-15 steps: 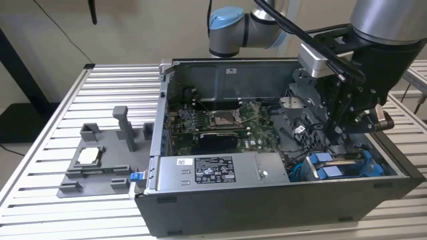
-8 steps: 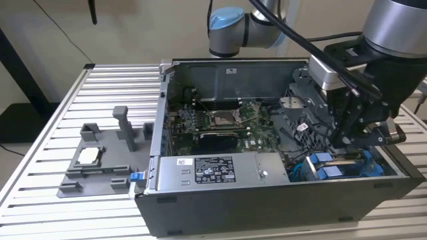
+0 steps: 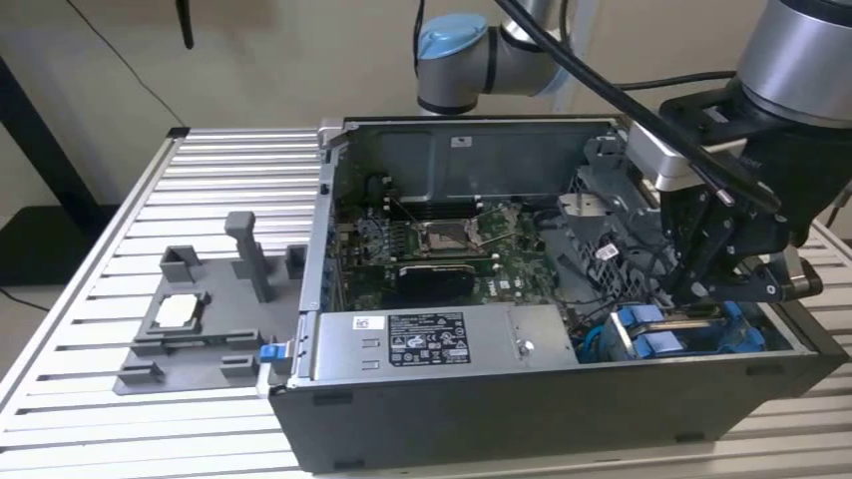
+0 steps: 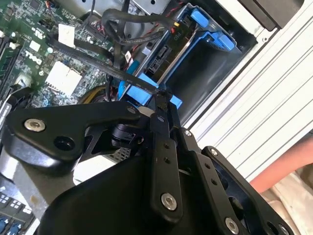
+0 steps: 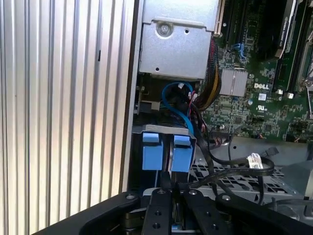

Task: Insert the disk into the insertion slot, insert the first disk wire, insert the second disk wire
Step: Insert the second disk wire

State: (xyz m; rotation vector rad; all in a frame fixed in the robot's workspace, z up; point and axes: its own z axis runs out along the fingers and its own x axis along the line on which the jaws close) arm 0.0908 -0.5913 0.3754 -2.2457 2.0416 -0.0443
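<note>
Black gripper [image 4: 161,95] fingers pressed together, pinching a black wire [image 4: 129,77] at the disk [image 4: 164,56], which sits inside the insertion slot [image 3: 692,334] at 4 o'clock in the computer case [image 3: 560,399]; cables crowd its connector edge.

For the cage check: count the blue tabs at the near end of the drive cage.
2 blue tabs, side by side at the end of the drive cage, just ahead of the gripper. Others may be hidden deeper in.

The exterior view looks down from above and well back at the open computer case [image 3: 533,299]. Both wrist views ride close above its drive cage [image 5: 164,147], sharing the blue carriers.
</note>
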